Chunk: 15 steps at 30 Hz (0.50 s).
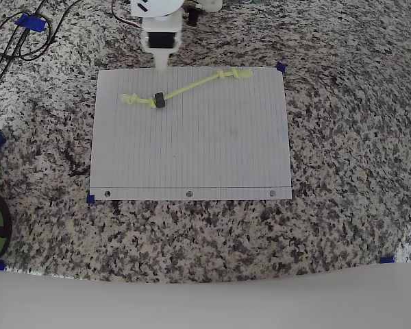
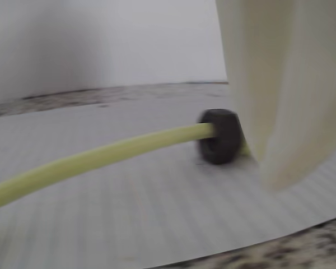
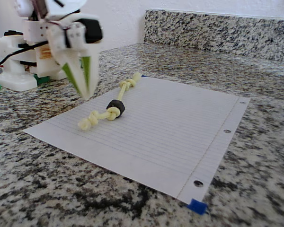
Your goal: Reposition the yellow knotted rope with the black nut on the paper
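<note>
Yellow knotted rope (image 1: 185, 88) lying on the paper (image 1: 192, 151), in the overhead view stretched slantwise across the sheet's upper part, from a knot near the upper left to a knot close to the top edge, right of the middle. Black nut (image 1: 159, 100) threaded on the cord just beside the left knot, resting on the sheet. Paper flat on the speckled granite counter (image 1: 342, 171), three punched holes along its lower edge in the overhead view, small blue tape tabs (image 1: 281, 67) at its corners.

White gripper (image 3: 85, 86) pointing down over the paper's far-left edge in the fixed view, tips near the sheet and a little apart from the cord, nothing between the fingers. Fingers (image 3: 74, 71) tapering to a point with only a narrow gap between them, seemingly almost closed; cannot tell for sure from these angles. In the overhead view, gripper (image 1: 162, 63) at the paper's top edge, just above the nut.

In the wrist view, blurred: cord (image 2: 101, 157) running in from the lower left into the nut (image 2: 219, 136), with a pale finger (image 2: 280, 84) standing close beside the nut on its right; cannot tell whether touching.

Black cables (image 1: 14, 41) on the counter at the upper left in the overhead view.
</note>
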Motion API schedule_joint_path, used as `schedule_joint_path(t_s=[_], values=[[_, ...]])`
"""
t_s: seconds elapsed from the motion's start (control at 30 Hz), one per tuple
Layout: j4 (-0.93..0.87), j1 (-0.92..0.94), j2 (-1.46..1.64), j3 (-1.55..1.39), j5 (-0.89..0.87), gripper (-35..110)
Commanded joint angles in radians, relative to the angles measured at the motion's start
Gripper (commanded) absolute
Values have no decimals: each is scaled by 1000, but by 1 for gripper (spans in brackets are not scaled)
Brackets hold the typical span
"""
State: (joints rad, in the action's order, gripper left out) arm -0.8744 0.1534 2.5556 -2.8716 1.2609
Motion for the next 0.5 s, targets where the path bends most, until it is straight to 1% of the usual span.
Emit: schedule_joint_path(t_s=[0.0,0.1,0.33,0.47], values=[[-38,-118,-3,29,-132,0],[-67,-202,-25,43,-207,0],[-14,-308,-98,87,-209,0],[57,-319,-147,97,-201,0]])
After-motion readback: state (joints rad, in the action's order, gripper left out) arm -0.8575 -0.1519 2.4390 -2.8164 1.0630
